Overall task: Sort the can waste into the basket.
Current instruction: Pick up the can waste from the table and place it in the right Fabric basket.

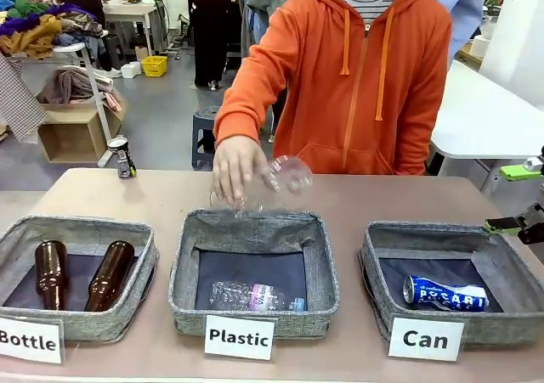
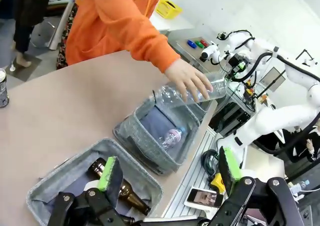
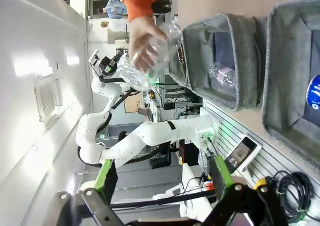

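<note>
Left hand (image 2: 169,168) fingers apart, empty; right hand (image 3: 163,172) likewise | black can (image 1: 125,158) upright at counter's far-left corner (logo too small to read): light, thin-walled, slick; pinch mid-body | crushed blue can (image 1: 444,293), "POCARI", lies in basket (image 1: 374,256) signed "Can", near-right corner.

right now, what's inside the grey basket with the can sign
One crushed blue metal can with white Pocari lettering lies on its side on the dark lining of the square grey fabric basket. Its near wall hides the floor's front strip.
</note>
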You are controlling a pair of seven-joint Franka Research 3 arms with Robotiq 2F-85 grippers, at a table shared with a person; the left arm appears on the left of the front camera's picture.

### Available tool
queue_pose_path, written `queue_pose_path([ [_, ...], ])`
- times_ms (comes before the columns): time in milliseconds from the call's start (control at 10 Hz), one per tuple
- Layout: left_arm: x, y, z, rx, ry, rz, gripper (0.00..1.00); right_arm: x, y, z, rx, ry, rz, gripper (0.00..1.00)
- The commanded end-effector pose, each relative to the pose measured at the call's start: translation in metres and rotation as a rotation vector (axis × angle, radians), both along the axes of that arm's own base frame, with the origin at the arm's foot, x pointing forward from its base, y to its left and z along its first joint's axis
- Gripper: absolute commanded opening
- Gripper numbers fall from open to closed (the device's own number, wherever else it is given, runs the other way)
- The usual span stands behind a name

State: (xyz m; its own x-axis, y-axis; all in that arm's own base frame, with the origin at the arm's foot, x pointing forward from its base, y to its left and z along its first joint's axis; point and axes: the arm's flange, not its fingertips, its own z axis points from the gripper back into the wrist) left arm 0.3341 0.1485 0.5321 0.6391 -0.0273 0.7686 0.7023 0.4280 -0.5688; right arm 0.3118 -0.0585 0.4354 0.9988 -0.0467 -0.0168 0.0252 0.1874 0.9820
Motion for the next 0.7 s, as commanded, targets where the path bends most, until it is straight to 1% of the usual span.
queue_pose_path([
  [0,-0.003,0.003,-0.001,-0.001,0.015,-0.008,1.0,-0.003,0.001,0.002,-0.004,-0.006,0.008,1.0],
  [300,0.0,0.002,-0.001,-0.001,0.004,0.004,1.0,-0.003,0.001,0.002,-0.004,-0.006,0.008,1.0],
  [400,0.012,0.001,0.004,0.007,0.019,0.0,1.0,-0.003,0.001,0.002,-0.004,-0.006,0.008,1.0],
  [500,0.046,0.014,0.018,-0.041,-0.009,-0.032,1.0,-0.003,0.001,0.002,-0.004,-0.006,0.008,1.0],
  [600,0.079,0.02,0.024,-0.036,-0.038,-0.122,1.0,-0.003,0.001,0.002,-0.004,-0.006,0.008,1.0],
])
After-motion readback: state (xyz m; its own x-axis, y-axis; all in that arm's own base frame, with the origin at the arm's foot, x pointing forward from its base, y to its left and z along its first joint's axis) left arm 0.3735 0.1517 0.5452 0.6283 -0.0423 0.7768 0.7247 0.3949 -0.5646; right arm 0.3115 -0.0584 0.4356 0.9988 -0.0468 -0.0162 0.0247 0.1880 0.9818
